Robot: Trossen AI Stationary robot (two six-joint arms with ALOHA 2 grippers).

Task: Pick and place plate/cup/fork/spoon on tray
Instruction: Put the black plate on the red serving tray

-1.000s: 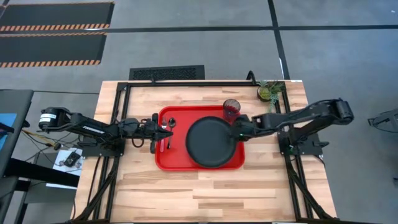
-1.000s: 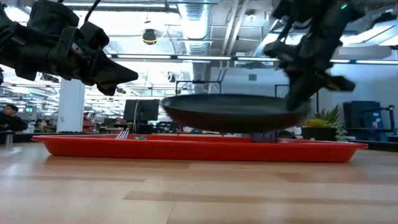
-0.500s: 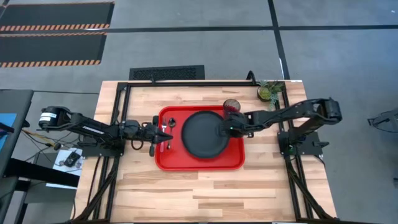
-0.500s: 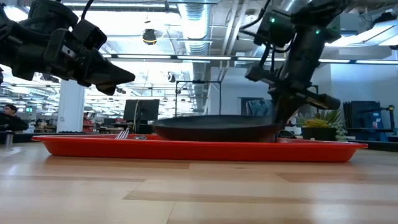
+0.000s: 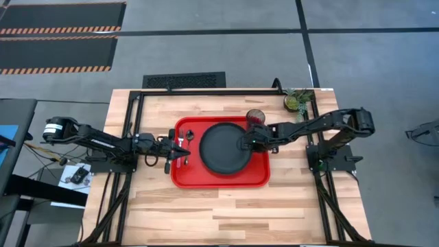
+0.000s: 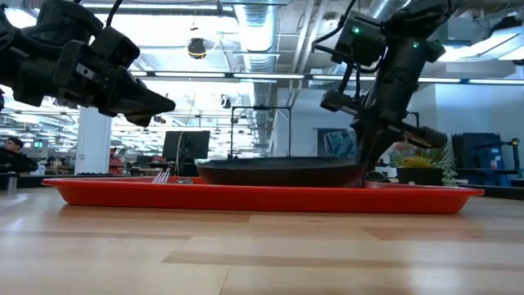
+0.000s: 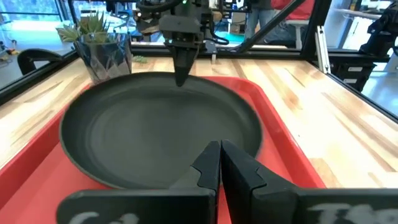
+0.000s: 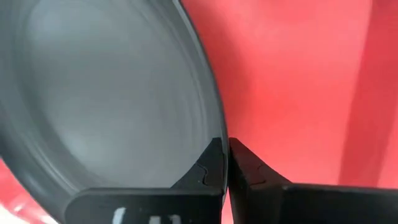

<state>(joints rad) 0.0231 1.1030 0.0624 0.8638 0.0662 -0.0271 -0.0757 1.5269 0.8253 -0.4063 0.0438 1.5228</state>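
Right gripper (image 5: pixel 241 143) has its jaws pinching the plate's (image 5: pixel 221 147) rim, the plate resting inside the red tray (image 5: pixel 206 179) on the worktop (image 5: pixel 226 213). Left gripper (image 5: pixel 186 149), jaws pressed together, hovers over the tray's left edge beside fork (image 5: pixel 180 145) and spoon (image 5: pixel 190 136). The cup (image 5: pixel 255 117) stands at the tray's far right corner.

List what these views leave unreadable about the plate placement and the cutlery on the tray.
- Whether the matte black round plate rests flat on the bright red plastic tray: low view, tray lip hides its underside.
- The silver fork and the thin dark spoon: high view, too small, partly under the left gripper.
- The dark-tinted tumbler: low view, lower part hidden behind the plate.
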